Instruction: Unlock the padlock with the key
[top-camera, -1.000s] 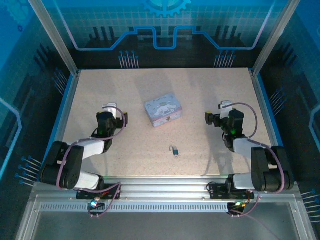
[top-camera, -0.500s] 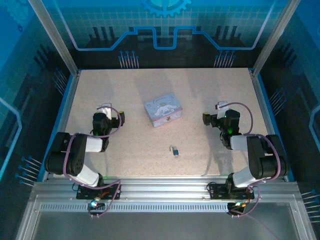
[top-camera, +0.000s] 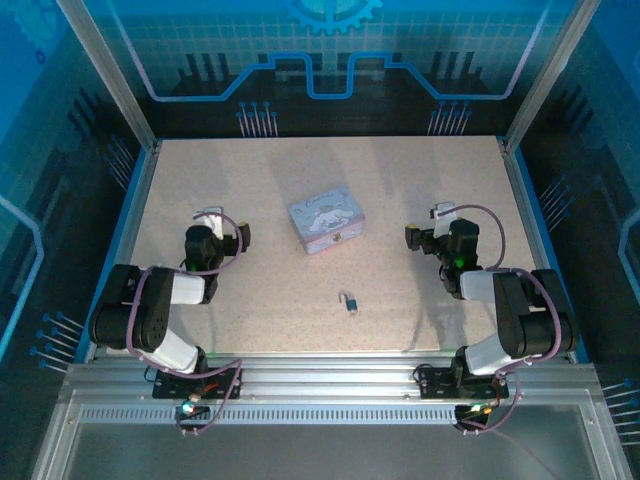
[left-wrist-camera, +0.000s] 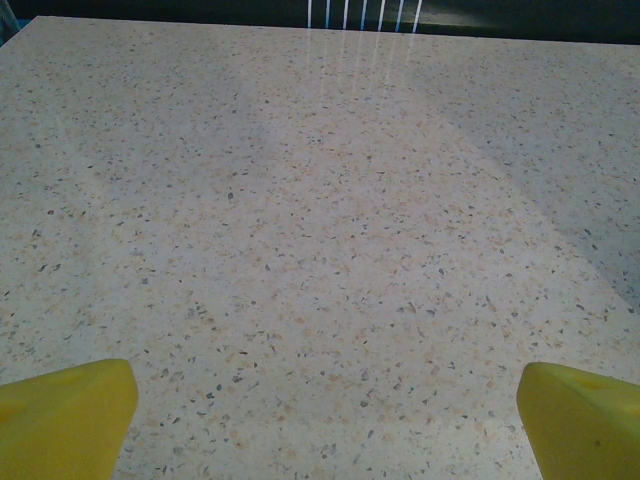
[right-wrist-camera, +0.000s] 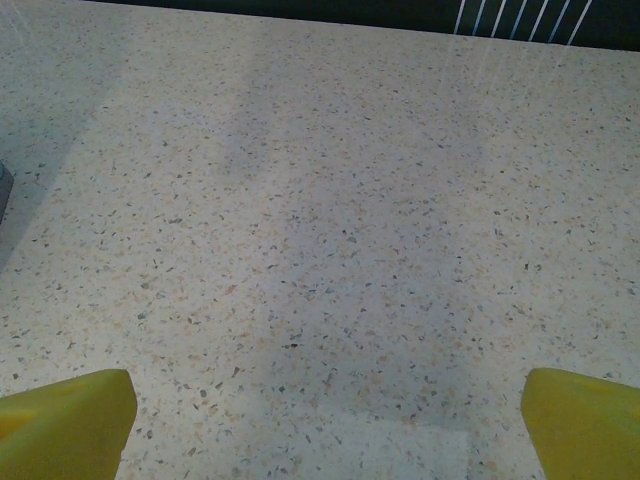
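Padlock (top-camera: 350, 302): tiny, loose on desk (top-camera: 420, 180); likely to skid if pinched. Left hand (left-wrist-camera: 325, 410), right hand (right-wrist-camera: 325, 415): wide open, empty.

You have a pale beige, finely speckled stone-look tabletop (top-camera: 250, 170) in front of you, rectangular, with blue edging along its left and right sides. Two things lie on it. Near the middle, a little toward the far edge, you'll find a pale blue rectangular tin with a cartoon print on its lid (top-camera: 326, 224), lying flat and turned slightly askew to the table's edges. Nearer to you, a touch to the right, a tiny dark grey-blue padlock with a thin silver shackle (top-camera: 350, 302) lies well apart from the tin, its shackle pointing toward the far edge.
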